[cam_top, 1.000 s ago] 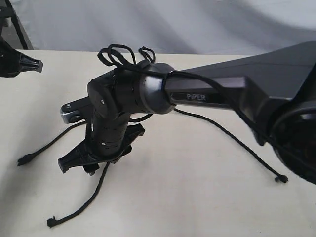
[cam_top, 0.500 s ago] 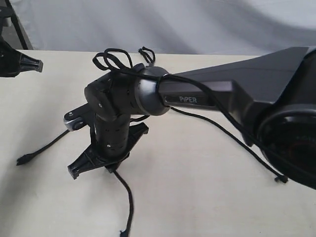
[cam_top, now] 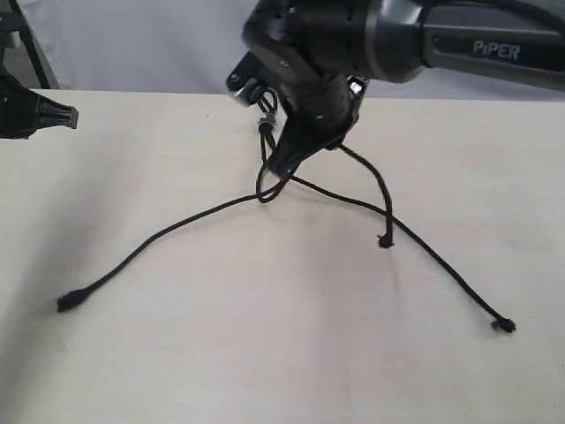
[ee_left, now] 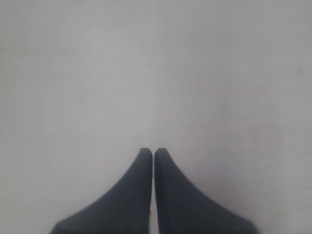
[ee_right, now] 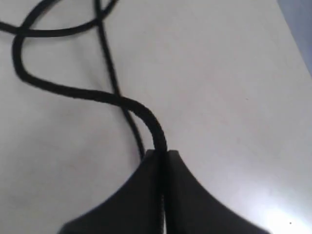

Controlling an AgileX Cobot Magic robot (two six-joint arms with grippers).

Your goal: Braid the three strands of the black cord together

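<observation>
Right arm: it has been lifted up and back since a second ago, so the cord (cam_top: 390,219) is no longer hidden.
Cord, outside view: three strands are spread long ways over the table (cam_top: 265,371), out from under the right gripper (cam_top: 281,166).
Left gripper (ee_left: 154,152), left wrist view: it is closed tight with nothing inside, far from the cord.
Strand (ee_right: 73,90), right wrist view: one is pinched in the jaws, so the right arm is nearer.

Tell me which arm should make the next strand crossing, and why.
Right. The right hand is shut on a strand of the black cord, beside where the strands cross. The left hand is shut on nothing, off at the table edge, away from the cord.
</observation>
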